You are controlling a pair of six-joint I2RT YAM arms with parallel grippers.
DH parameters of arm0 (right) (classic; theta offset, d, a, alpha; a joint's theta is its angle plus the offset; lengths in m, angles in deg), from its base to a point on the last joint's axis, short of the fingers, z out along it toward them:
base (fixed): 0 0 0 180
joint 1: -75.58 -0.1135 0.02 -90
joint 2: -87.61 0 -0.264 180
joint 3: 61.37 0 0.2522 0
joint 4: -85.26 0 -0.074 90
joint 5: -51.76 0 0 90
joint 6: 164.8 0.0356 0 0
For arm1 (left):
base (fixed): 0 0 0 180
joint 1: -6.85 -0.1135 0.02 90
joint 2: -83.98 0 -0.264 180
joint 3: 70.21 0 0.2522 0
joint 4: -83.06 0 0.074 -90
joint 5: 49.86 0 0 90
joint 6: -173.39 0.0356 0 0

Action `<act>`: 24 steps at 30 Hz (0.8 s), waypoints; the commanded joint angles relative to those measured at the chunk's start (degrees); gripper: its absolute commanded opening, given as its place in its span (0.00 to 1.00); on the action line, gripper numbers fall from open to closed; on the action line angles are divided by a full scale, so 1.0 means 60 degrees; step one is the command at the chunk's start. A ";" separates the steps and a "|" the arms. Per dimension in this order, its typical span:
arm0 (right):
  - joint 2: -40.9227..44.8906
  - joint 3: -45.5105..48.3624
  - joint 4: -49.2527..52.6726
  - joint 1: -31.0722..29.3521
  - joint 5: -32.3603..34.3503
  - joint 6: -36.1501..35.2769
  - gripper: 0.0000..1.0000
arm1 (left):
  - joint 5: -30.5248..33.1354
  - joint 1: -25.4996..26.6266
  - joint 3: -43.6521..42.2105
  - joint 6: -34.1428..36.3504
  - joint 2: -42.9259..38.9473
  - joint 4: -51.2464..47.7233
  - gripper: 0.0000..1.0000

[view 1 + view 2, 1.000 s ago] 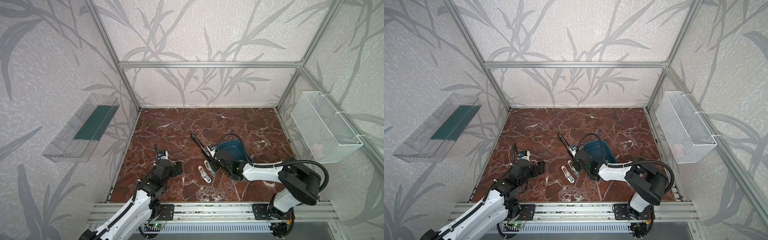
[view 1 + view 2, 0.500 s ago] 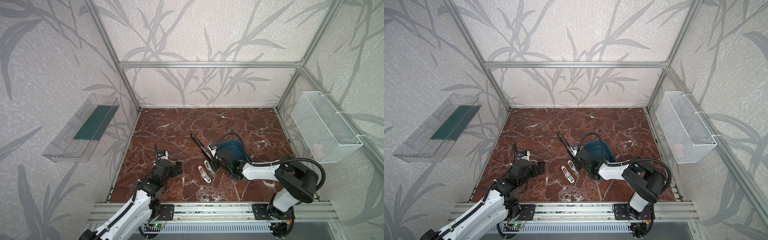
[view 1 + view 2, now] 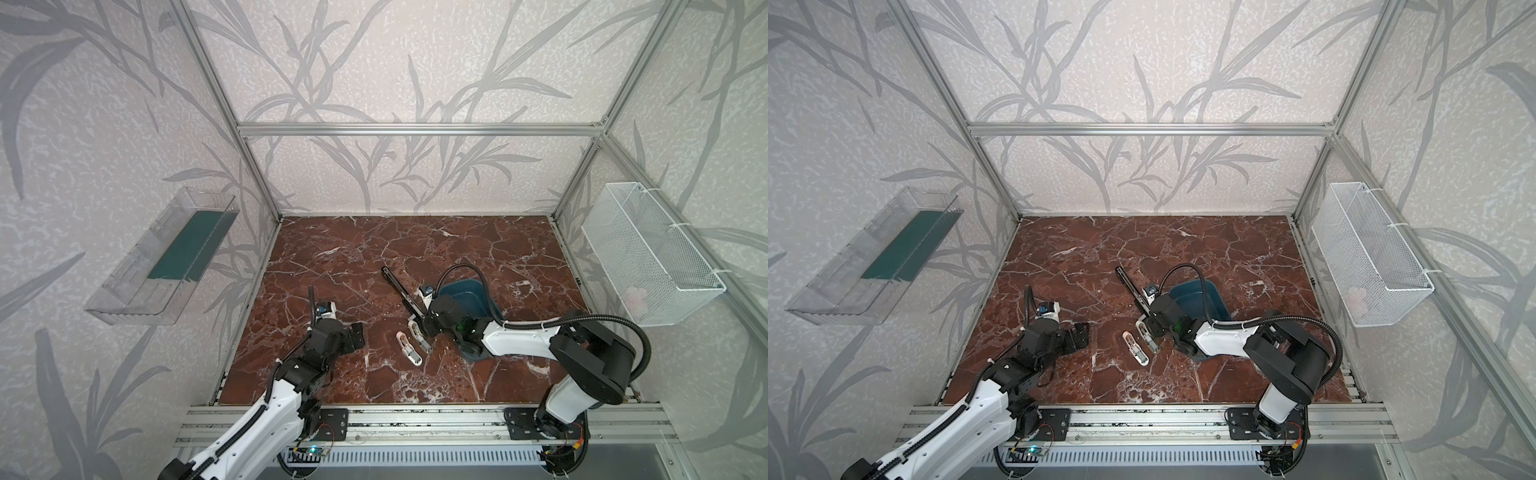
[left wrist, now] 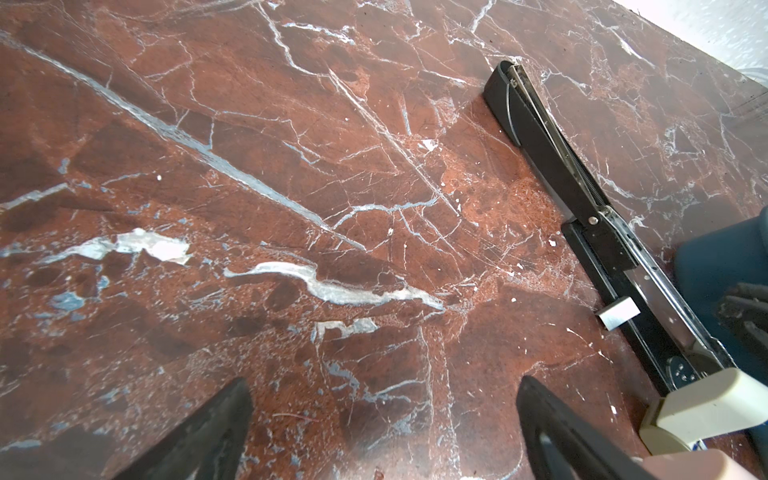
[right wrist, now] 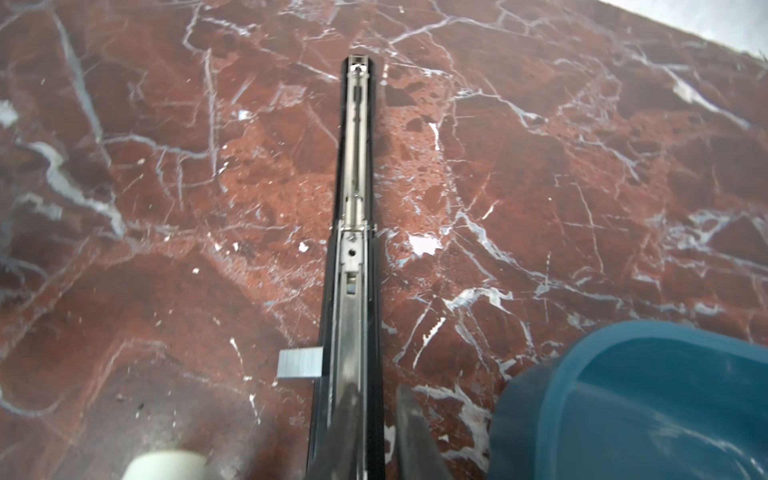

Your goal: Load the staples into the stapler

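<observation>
Down on the red marble table [image 3: 357, 249], the black stapler [image 3: 400, 289] lies flipped wide open, its bare metal channel facing up. Both top views show it running diagonally near the middle of the table [image 3: 1128, 286].

The right gripper [image 5: 376, 392] hangs directly over the channel's near end. Its fingers [image 5: 347, 432] are parted by only a narrow gap, and nothing shows pinched between them. Look at the staple strip [image 5: 300, 363]: it's a small grey rectangle lying flat on the marble, outside the channel. One short edge is right up against the stapler's black side wall. The left wrist camera gives the same story, with the strip [image 4: 618, 312] sticking out sideways from the stapler [image 4: 552, 141] and not in the track.

Over on the left, the left gripper [image 3: 355, 334] hovers low over bare marble with its fingers [image 4: 208, 436] spread wide and nothing between them. It sits well apart from the stapler.

A dark blue tub [image 3: 465, 291] sits just beside the stapler, partly under the right arm. Two pale plastic pieces [image 3: 409, 347] lie on the table between the grippers, near the right gripper [image 3: 1152, 326]. I can't make out what they are.
</observation>
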 commanded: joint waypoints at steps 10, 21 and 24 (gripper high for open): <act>0.0918 -0.0198 0.2464 0.0675 0.0798 0.1242 0.24 | 0.0174 -0.0030 0.1788 0.0722 -0.0228 -0.1027 0.99; 0.1160 -0.1004 0.3600 -0.0123 -0.0987 0.0557 0.44 | -0.2079 -0.0031 0.2108 0.0420 0.1196 0.0211 0.99; 0.0837 -0.1127 0.3862 -0.0121 -0.0914 0.0684 0.44 | -0.2279 -0.0035 0.2100 0.0210 0.1497 0.0452 0.99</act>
